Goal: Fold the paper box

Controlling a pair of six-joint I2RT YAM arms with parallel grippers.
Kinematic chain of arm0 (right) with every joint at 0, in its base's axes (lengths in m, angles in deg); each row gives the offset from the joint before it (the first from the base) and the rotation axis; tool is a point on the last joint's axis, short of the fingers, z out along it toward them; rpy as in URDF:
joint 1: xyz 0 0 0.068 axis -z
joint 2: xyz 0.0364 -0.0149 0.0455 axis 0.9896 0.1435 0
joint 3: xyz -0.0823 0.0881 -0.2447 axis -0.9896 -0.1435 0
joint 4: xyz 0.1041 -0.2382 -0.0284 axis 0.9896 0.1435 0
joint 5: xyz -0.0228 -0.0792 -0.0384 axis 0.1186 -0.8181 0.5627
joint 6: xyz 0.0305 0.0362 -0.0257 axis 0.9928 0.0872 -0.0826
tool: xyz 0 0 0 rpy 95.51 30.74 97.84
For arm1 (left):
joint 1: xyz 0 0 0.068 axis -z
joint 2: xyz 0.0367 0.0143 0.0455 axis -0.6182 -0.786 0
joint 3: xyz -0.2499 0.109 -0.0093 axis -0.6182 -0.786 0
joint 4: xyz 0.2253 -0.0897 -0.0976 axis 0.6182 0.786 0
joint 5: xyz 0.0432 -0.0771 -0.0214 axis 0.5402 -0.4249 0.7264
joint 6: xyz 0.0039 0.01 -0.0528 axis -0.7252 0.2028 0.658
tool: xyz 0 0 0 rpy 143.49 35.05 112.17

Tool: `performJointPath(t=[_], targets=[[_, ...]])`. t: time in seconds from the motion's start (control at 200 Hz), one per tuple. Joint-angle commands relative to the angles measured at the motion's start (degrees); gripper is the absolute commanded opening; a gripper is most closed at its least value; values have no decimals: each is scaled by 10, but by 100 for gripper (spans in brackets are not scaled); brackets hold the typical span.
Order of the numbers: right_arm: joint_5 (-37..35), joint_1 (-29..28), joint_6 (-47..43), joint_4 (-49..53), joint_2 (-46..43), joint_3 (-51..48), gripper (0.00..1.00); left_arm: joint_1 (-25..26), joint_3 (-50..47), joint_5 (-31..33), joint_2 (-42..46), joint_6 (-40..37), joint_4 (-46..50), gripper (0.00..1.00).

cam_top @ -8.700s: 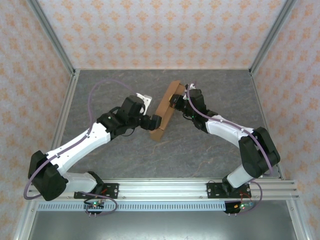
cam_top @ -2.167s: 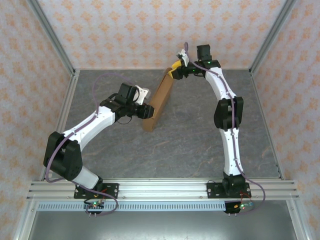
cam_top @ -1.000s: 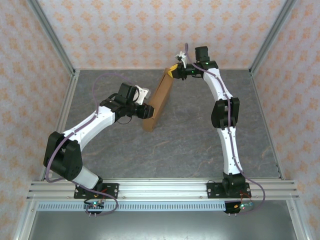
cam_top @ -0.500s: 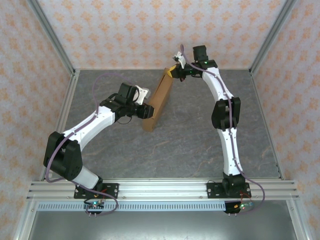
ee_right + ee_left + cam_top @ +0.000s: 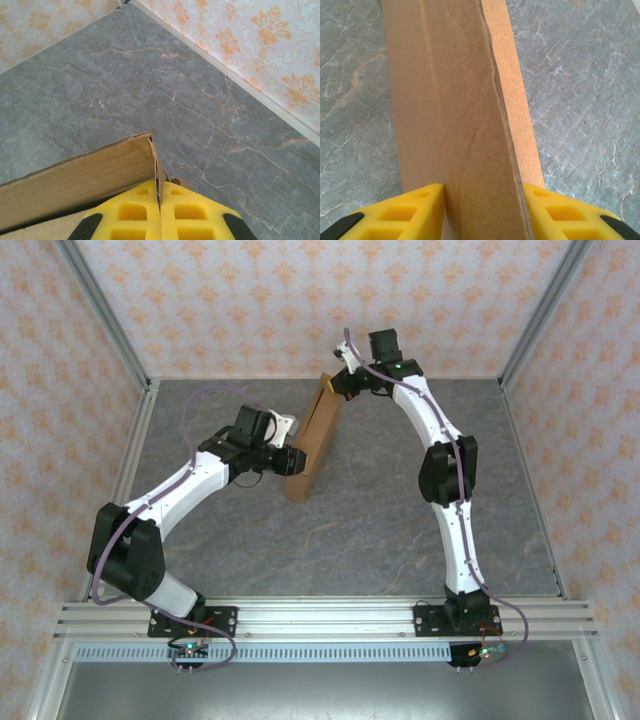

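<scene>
Clearly the fold is well along: the box (image 5: 312, 440) is no flat sheet but a long, narrow brown slab. It stands on edge on the table (image 5: 420, 500), running slantwise from mid-table toward the far wall. The left gripper (image 5: 293, 462) holds its near end, jaws partly apart, with a yellow finger pressed flat to each broad side, as the left wrist view shows. The right gripper (image 5: 341, 383) is at the far end, its fingers (image 5: 132, 210) closed tight together with a thin cardboard edge at the far corner nipped in the seam between them.

I judge the step in hand to be the closing of that far end, with a flap or panel edge to be tucked in. Next, the right arm must steer that edge along its crease into the body while the left braces the slab upright. Too hard a pull could tear the corner, which looks a little ragged, or twist the box out of the left grip.
</scene>
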Motion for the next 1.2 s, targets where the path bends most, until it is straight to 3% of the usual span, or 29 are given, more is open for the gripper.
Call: performJointPath(t=[0.0,0.305,0.565,0.906,0.996,1.196], targets=[[-65,-11,59,4,-26,-12,0,-8,-12,35,-27,0,51,41],[-92,-15,114,7,-29,-33,0,-22,-20,24,-16,13,39,41],[-161,-35,153,-31,-51,-92,0,-26,-17,23,-14,26,30,46],[-197,-46,168,-16,-38,-65,0,-26,-15,45,1,35,22,62],[-198,-48,165,-15,-38,-64,0,-26,-16,51,1,38,22,61],[-207,-49,137,11,-45,-60,0,-27,-14,62,-14,37,31,48]])
